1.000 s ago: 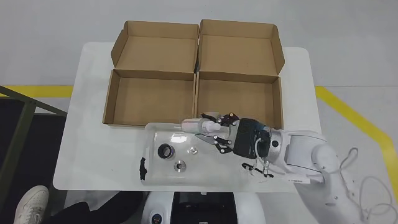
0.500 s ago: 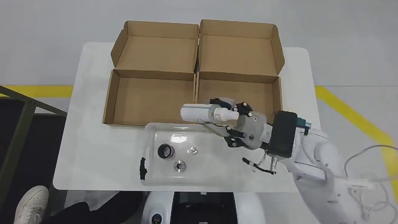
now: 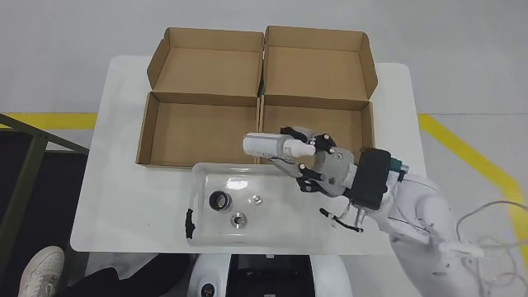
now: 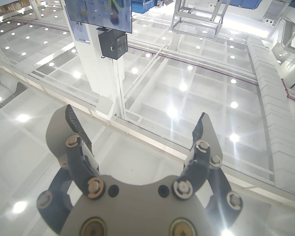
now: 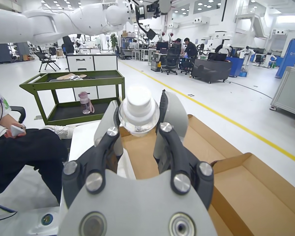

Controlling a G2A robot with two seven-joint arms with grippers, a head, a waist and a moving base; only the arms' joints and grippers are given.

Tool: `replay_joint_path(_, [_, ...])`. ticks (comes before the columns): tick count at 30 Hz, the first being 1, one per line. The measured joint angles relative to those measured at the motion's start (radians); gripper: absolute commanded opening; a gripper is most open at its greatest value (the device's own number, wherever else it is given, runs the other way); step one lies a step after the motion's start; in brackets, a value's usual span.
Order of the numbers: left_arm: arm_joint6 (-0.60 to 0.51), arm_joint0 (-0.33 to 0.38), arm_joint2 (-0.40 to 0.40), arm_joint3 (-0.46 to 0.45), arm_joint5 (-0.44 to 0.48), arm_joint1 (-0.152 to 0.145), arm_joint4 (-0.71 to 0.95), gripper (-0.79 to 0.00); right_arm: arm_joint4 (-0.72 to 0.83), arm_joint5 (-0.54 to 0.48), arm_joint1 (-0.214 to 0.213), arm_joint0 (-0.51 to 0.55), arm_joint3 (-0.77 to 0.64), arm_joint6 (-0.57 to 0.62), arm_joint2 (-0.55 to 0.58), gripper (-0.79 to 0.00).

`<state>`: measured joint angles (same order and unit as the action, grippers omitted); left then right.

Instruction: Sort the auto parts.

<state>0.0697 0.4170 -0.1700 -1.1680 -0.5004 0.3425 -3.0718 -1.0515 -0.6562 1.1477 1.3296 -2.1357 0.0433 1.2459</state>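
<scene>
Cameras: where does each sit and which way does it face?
Top view: above the arms, facing down at table, boxes, tray; shows right gripper holding the part.
Left wrist view: on left wrist, facing the ceiling; shows open left gripper.
Right wrist view: on right wrist, facing level over the boxes; shows its gripper, raised left arm.
Shared: top and right wrist views both show right gripper, part, boxes.

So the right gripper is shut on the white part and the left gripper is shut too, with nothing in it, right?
Not quite: the left gripper is open, jaws wide apart, with nothing in it, as the left wrist view shows. The right gripper is shut on the white part.
</scene>
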Motion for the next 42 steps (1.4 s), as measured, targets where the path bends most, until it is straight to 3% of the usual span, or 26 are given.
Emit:
replay_joint_path(8, [0.0, 0.0, 0.0, 0.0, 0.0, 0.0, 0.0, 0.0, -0.118, 0.105, 0.003, -0.021, 0.058, 0.113, -0.029, -0.785])
replay_joint_path(25, [0.0, 0.0, 0.0, 0.0, 0.0, 0.0, 0.0, 0.0, -0.188, 0.294, 0.035, -0.241, 0.35, 0.358, -0.143, -0.785])
replay_joint_path(34, [0.0, 0.0, 0.0, 0.0, 0.0, 0.0, 0.0, 0.0, -0.163, 0.313, 0.05, -0.288, 0.412, 0.492, -0.197, -0.785])
replay_joint_path(42, [0.0, 0.0, 0.0, 0.0, 0.0, 0.0, 0.0, 0.0, -0.15, 0.318, 0.063, -0.318, 0.471, 0.51, -0.242, -0.785])
